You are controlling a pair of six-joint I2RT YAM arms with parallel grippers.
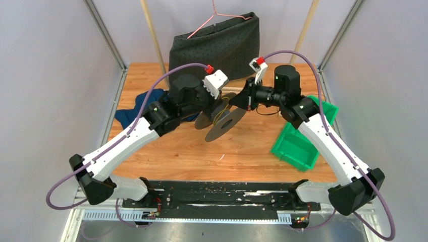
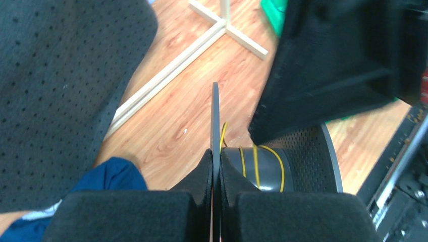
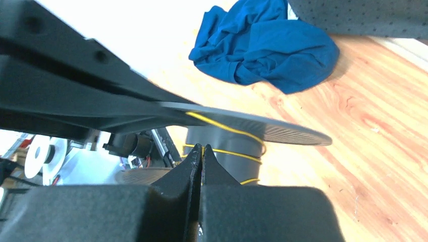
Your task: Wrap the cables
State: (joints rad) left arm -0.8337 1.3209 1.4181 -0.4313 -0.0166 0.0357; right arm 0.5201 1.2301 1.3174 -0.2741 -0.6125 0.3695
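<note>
A dark grey spool [image 1: 222,121] with two round flanges is held above the middle of the table. The thin yellow wire [image 2: 255,164] runs in a few turns round its hub. My left gripper [image 2: 215,154] is shut on the edge of one thin flange [image 2: 215,116]; in the top view it [image 1: 216,107] is at the spool's left. My right gripper [image 3: 202,151] is shut, pinching the yellow wire [image 3: 229,153] right beside the hub [image 3: 222,143], under the upper flange [image 3: 272,130]. In the top view it [image 1: 233,103] meets the spool from the right.
A crumpled blue cloth [image 1: 134,108] lies at the left. A green bin [image 1: 298,143] stands at an angle at the right. A dark dotted fabric bag [image 1: 217,45] hangs from a pink hanger [image 1: 217,15] at the back, above a wooden stand base [image 2: 171,70].
</note>
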